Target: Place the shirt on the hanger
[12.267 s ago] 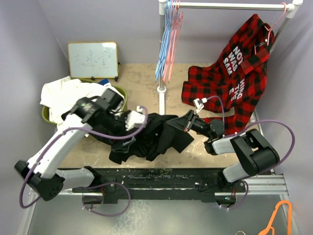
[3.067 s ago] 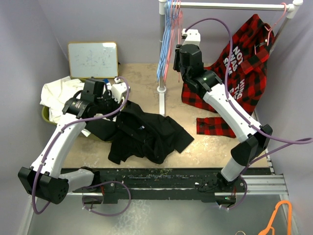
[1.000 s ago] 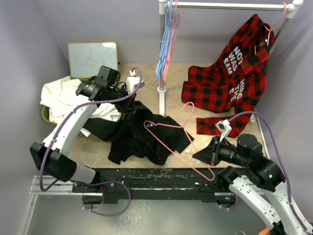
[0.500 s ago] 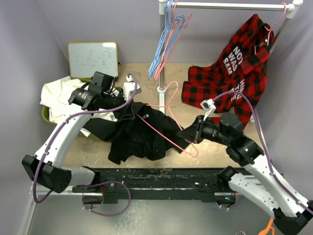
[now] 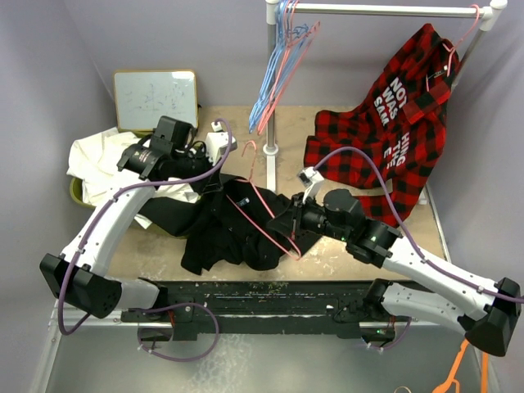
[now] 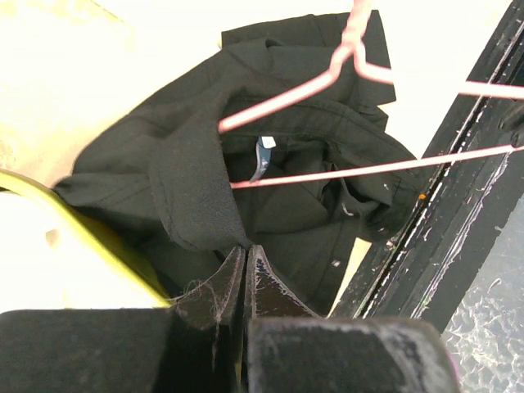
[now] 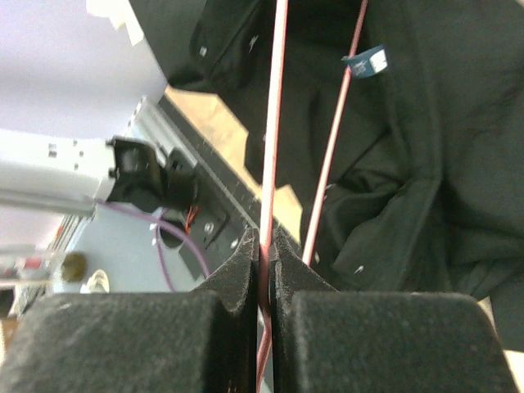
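The black shirt point(image 5: 237, 237) lies crumpled on the table, with part of it lifted at the back left. My left gripper point(image 5: 211, 184) is shut on a fold of that lifted cloth, and in the left wrist view the fingertips point(image 6: 244, 252) pinch black fabric point(image 6: 188, 172). The pink hanger point(image 5: 248, 164) slants over the shirt with its hook toward the back. My right gripper point(image 5: 288, 223) is shut on one of its thin rods point(image 7: 274, 123); the shirt point(image 7: 409, 164) lies just beyond it. Two hanger rods point(image 6: 327, 78) cross above the open collar.
A rack pole point(image 5: 270, 123) stands behind the shirt, with light-blue and pink hangers point(image 5: 274, 74) on its rail. A red plaid shirt point(image 5: 385, 139) hangs at the right. A whiteboard point(image 5: 155, 100) and a bin with a white garment point(image 5: 102, 160) sit at the left. A black rail point(image 5: 262, 295) runs along the near edge.
My right arm has carried the pink hanger from the rack to above the shirt's middle. My left gripper has closed on the cloth.
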Controlling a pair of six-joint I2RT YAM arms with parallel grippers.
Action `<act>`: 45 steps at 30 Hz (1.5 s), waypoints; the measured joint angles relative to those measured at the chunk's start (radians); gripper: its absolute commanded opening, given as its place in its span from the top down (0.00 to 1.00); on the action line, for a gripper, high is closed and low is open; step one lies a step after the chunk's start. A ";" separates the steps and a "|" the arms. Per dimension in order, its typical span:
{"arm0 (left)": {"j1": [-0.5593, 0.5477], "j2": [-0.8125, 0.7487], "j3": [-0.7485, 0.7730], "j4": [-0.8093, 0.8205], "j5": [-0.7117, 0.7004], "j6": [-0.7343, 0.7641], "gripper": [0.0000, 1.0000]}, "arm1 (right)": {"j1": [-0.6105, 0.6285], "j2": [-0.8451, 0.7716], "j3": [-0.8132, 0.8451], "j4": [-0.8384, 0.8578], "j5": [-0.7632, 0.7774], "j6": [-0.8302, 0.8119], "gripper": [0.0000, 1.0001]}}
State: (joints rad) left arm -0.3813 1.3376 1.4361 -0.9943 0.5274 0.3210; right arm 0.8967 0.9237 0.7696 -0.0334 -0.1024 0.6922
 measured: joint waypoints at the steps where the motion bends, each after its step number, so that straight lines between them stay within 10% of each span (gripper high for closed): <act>1: 0.000 -0.001 0.000 0.001 0.002 0.000 1.00 | 0.000 -0.006 -0.004 0.016 0.020 -0.003 1.00; 14: 0.002 -0.006 0.051 -0.016 0.084 0.005 0.98 | 0.027 0.201 -0.013 0.276 0.064 -0.014 1.00; 16: 0.003 -0.006 0.053 -0.019 0.098 0.007 0.79 | 0.028 0.227 -0.014 0.302 0.068 -0.016 1.00; 18: 0.003 -0.007 0.043 -0.018 0.127 0.015 0.27 | 0.028 0.236 -0.027 0.336 0.085 -0.020 1.00; 20: 0.000 -0.025 0.008 -0.015 0.163 0.031 0.02 | 0.028 0.230 -0.061 0.379 0.105 -0.022 1.00; 31: 0.182 -0.152 -0.186 0.178 0.155 0.201 0.02 | 0.026 0.206 -0.278 0.572 0.138 -0.030 1.00; 45: 0.270 0.384 0.190 -0.110 0.417 0.969 0.16 | 0.026 0.222 -0.327 0.665 0.138 -0.025 1.00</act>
State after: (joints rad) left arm -0.1116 1.7218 1.6260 -1.1042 0.9440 1.2900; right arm 0.9230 1.1461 0.4423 0.6315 0.0357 0.6674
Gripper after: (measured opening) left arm 0.847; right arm 0.020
